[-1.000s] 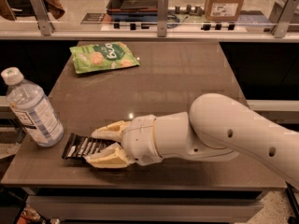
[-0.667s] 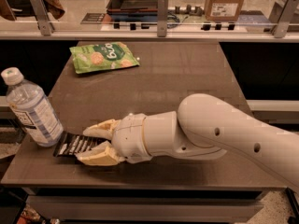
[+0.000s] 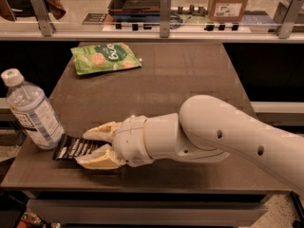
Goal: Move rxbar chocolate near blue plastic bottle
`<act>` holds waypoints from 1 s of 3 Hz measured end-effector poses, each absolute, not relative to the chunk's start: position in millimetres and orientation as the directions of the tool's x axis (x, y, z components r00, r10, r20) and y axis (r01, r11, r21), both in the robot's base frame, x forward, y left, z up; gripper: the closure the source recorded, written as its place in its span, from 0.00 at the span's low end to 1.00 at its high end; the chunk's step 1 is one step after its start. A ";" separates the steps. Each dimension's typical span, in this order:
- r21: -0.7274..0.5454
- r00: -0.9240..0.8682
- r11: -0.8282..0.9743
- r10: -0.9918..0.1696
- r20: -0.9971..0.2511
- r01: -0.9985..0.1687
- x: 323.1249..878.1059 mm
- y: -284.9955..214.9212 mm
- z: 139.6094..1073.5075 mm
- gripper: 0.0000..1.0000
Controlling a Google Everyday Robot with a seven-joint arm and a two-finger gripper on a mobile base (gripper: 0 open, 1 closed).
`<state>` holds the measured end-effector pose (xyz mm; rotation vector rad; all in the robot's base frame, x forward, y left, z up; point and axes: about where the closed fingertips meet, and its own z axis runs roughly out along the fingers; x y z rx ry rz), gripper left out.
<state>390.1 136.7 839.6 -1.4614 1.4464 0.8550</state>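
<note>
Where the dark table (image 3: 180, 80) comes to its front left corner, the chocolate bar (image 3: 69, 147) lies flat, a black wrapper with white stripes, its left end just beside the base of the water bottle (image 3: 33, 110). Whether bar and bottle actually touch is hard to say from this angle. The bottle stands upright at the table's left edge, white cap on top and a pale label round its middle.

The gripper (image 3: 81, 148) reaches in low from the right on a thick white arm (image 3: 223, 132) that crosses the front part of the table. Its two cream fingers (image 3: 102, 130) lie one on each long side of the bar, the far one along the back edge and the near one along the front edge, so the bar's right end sits in the gap between them while its left end sticks out past the fingertips. The jaws seem to be opening away from the wrapper's edges, releasing it.

Well apart, near the back left of the table, a green snack pouch (image 3: 105, 57) lies flat.
</note>
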 end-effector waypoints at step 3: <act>-0.127 0.095 0.058 -0.387 -0.917 -0.990 386.3 141.5 841.8 0.00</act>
